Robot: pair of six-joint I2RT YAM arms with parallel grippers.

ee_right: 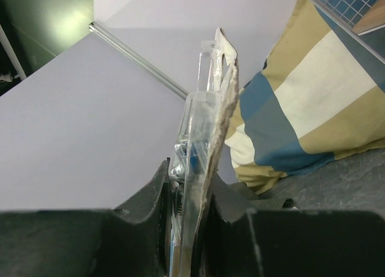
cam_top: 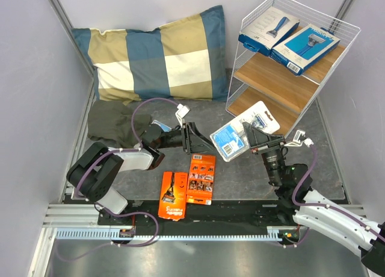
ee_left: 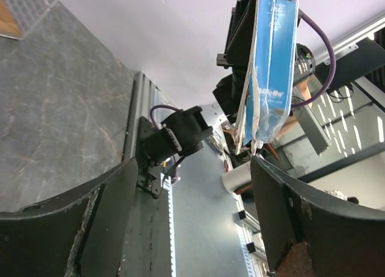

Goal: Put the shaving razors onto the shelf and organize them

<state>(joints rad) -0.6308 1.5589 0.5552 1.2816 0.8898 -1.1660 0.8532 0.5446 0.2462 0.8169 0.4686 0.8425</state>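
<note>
The shaving razor in hand, a clear plastic blister pack with a blue printed card [cam_top: 230,141], is lifted off the grey table [cam_top: 240,180] just in front of the white wire-frame shelf with three light-brown wooden boards [cam_top: 274,78], higher than its lowest board. The right gripper [cam_top: 254,138] is clamped across the pack's thickness, and its wrist view shows the pack [ee_right: 207,168] edge-on between the two fingers. The left gripper [cam_top: 194,138] stands on the pack's side away from the shelf with its jaws spread wide and nothing in them. In its wrist view the pack [ee_left: 267,66] hangs just ahead of the fingers, not between them. The pack looks light and thin. Its card back is likely to bend, and the smooth plastic bubble may slip or dent if squeezed, so the flat sealed border seems the safer place to pinch. Two blue cardboard boxes picturing a razor [cam_top: 269,27] [cam_top: 304,48] lie side by side on the shelf's top board. Two orange cards [cam_top: 172,196] [cam_top: 201,179] lie well away from the shelf, touching each other.
</note>
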